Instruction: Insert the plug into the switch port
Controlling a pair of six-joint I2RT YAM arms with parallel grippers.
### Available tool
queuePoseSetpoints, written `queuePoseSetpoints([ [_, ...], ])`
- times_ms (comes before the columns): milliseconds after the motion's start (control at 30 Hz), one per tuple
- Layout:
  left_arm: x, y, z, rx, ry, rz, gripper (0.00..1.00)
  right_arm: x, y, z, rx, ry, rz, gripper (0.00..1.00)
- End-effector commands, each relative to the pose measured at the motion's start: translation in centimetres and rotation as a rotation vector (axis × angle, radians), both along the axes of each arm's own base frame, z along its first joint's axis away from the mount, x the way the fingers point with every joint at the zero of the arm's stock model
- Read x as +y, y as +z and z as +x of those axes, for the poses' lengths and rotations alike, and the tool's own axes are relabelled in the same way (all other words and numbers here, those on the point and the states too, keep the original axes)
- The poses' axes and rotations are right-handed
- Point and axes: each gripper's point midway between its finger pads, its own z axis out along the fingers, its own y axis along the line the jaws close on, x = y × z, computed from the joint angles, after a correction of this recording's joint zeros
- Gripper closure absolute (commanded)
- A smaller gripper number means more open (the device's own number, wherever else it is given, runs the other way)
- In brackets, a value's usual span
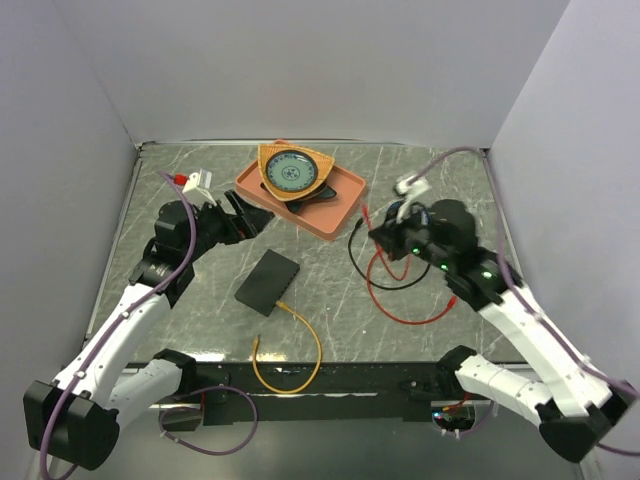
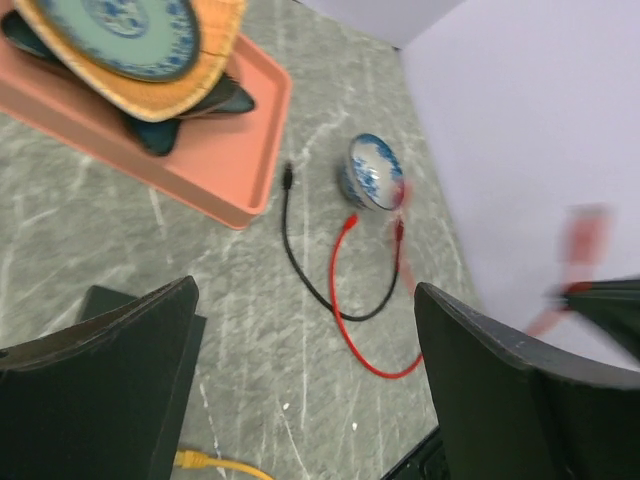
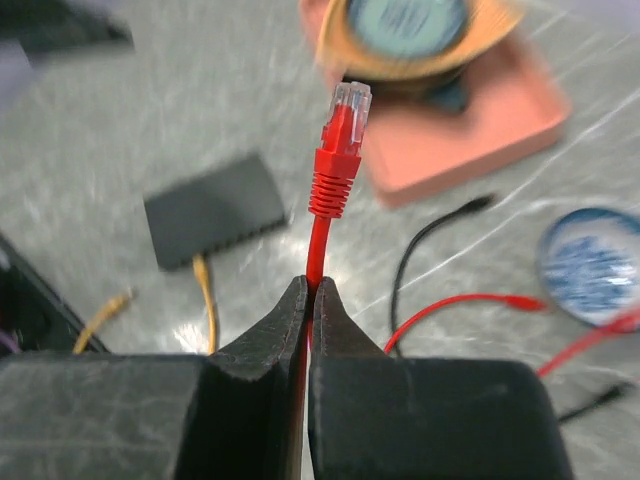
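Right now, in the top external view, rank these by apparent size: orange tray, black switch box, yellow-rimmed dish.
Largest: orange tray.
Then black switch box and yellow-rimmed dish, which look about alike. The dish sits stacked higher, nearer the camera, so I won't rank them.

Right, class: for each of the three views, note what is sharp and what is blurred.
Top external: evenly lit and mostly sharp, but the right arm blurred by motion; the black switch crisp on the table. Left wrist: orange tray fairly clear, bowl soft, right edge smeared by motion. Right wrist: the red plug held by the right gripper is sharp; switch, tray and bowl behind it are blurred.
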Motion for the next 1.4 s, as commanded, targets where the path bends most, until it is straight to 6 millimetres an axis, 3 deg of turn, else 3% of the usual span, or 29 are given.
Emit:
queuePoseSetpoints([
  [0,-1.7,1.3,-0.6,-0.107,-0.117,-0.06,0.04,3.0,-6.0,-1.1,0.112,0.179,-0.016,1.0],
  [33,-2.0,1.2,-0.5,-0.11,-0.133,-0.064,0.04,3.1,-8.3,-1.3,0.159,0.185,-0.024,1.0],
  [100,-3.2,1.0,-0.7,-0.115,-0.218,-0.076,0.04,4.0,-10.5,-1.6,0.203,0.221,-0.005,1.0],
  [200,-5.3,0.9,-1.7,-0.114,-0.374,-0.124,0.04,4.9,-11.5,-2.2,0.234,0.269,0.028,1.0],
  [367,-7.4,0.5,-2.3,-0.083,-0.504,-0.189,0.04,5.7,-9.8,-2.9,0.186,0.324,0.098,1.0],
  [633,-10.1,2.1,-4.8,-0.165,-0.654,-0.177,0.04,6.8,-8.5,-4.2,0.177,0.43,0.143,1.0],
  [967,-11.1,2.1,-6.1,-0.181,-0.721,-0.165,0.01,7.2,-7.3,-5.5,0.139,0.506,0.194,1.0],
  [1367,-12.8,2.0,-6.6,-0.165,-0.765,-0.184,0.23,7.3,-7.0,-5.7,0.144,0.505,0.21,1.0],
])
